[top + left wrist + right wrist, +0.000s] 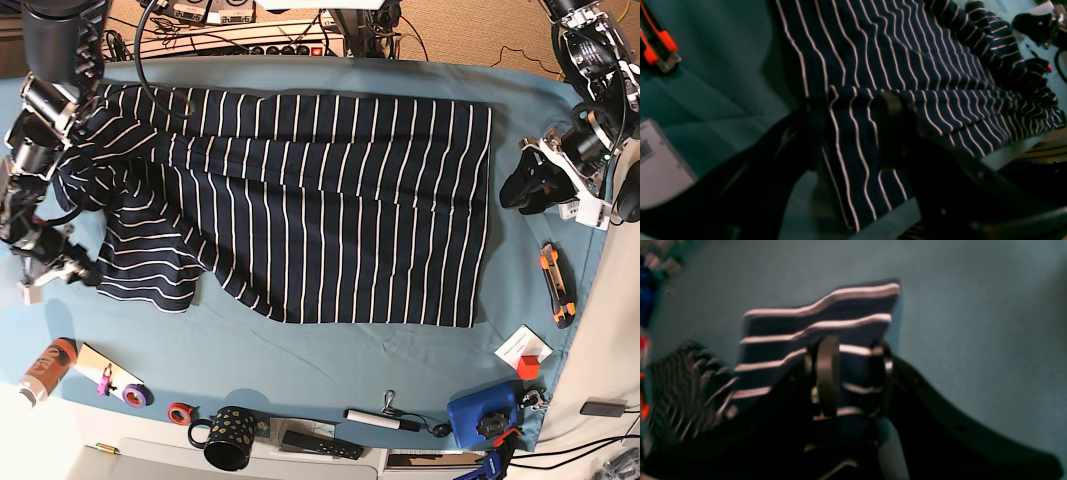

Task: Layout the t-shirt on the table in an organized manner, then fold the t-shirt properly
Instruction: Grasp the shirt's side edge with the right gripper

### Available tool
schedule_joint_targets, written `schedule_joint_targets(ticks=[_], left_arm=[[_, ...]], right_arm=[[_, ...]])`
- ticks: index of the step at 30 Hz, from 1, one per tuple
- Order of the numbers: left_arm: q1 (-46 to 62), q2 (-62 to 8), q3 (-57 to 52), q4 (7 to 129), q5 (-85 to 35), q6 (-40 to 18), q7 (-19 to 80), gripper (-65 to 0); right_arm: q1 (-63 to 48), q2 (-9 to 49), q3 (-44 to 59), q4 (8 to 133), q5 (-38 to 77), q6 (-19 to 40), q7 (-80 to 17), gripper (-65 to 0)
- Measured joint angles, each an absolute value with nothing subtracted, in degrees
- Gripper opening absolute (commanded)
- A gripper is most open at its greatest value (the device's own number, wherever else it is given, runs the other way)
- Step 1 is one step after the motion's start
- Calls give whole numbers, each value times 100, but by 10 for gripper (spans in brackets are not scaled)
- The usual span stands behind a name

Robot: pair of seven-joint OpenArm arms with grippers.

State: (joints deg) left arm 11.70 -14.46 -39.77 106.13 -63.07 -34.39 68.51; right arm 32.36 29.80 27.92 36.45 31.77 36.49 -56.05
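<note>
The t-shirt (330, 210) lies across the table (350, 365), long axis side to side; the right gripper (848, 373) is above its bunched sleeve end, nearest the untidy part; the left gripper (527, 183), just beside the opposite hem, holds nothing.

The base view is bright, evenly lit and sharp, with soft shadows beside the t-shirt (330, 210). Both wrist views are dim with a blue-green cast; the right wrist view is heavily blurred, its stripes smeared and its near parts black
</note>
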Motion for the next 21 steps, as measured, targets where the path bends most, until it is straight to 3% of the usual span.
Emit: schedule_joint_targets(ticks=[6, 16, 21], left_arm=[[1170, -1446, -3977, 10613, -6305, -3439, 6851, -409], [1170, -1446, -3977, 10613, -6307, -3439, 6849, -409], [1170, -1446, -3977, 10613, -6307, -3439, 6849, -409]], right_arm=[[2995, 2858, 2792, 3642, 2934, 3299, -5140, -478], [2982, 2838, 2797, 3642, 2877, 3304, -5048, -478], [2995, 2547, 2801, 3649, 2958, 3481, -4978, -478]])
